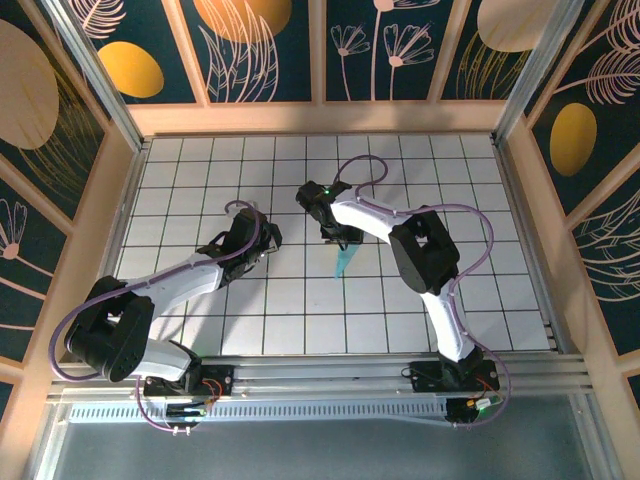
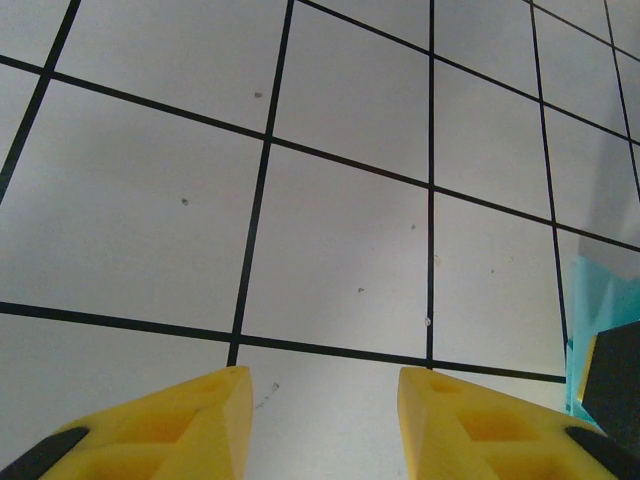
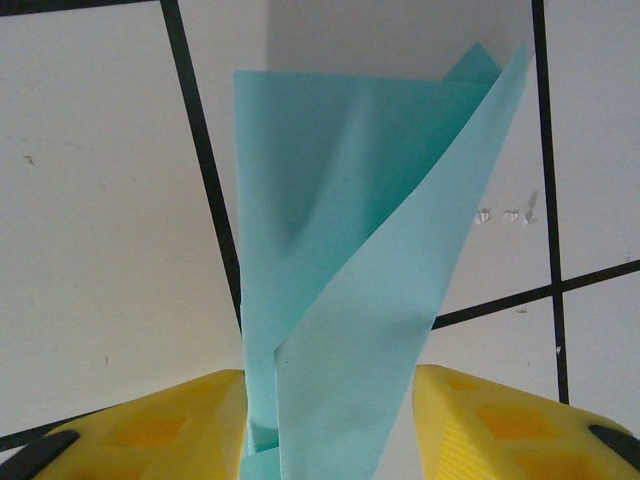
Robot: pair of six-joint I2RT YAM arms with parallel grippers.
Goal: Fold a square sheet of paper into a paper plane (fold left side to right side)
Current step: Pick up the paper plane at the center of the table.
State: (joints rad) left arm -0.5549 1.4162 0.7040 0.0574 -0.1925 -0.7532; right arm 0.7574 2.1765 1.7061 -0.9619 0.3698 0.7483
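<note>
The folded light-blue paper [image 3: 350, 250] stands mid-frame in the right wrist view, between the half-spread fingers of the right gripper [image 3: 329, 372]; I cannot tell whether they pinch it. From above it is a slim sliver at centre, its top under that gripper. The left gripper [image 2: 322, 372] is parted and holds nothing over the white gridded table [image 2: 330, 230], with a paper corner cut off at that view's right edge. Dark floral walls [image 1: 260, 50] surround the table

From above, the right claw [image 1: 340, 240] and its arm cover most of the sheet of paper [image 1: 343, 262], leaving a narrow tip showing. In the right wrist view the bottom edge cuts off the paper's lower end between the fingers [image 3: 480, 420], so any pinch cannot be told. The left wrist view's right edge crops it.
</note>
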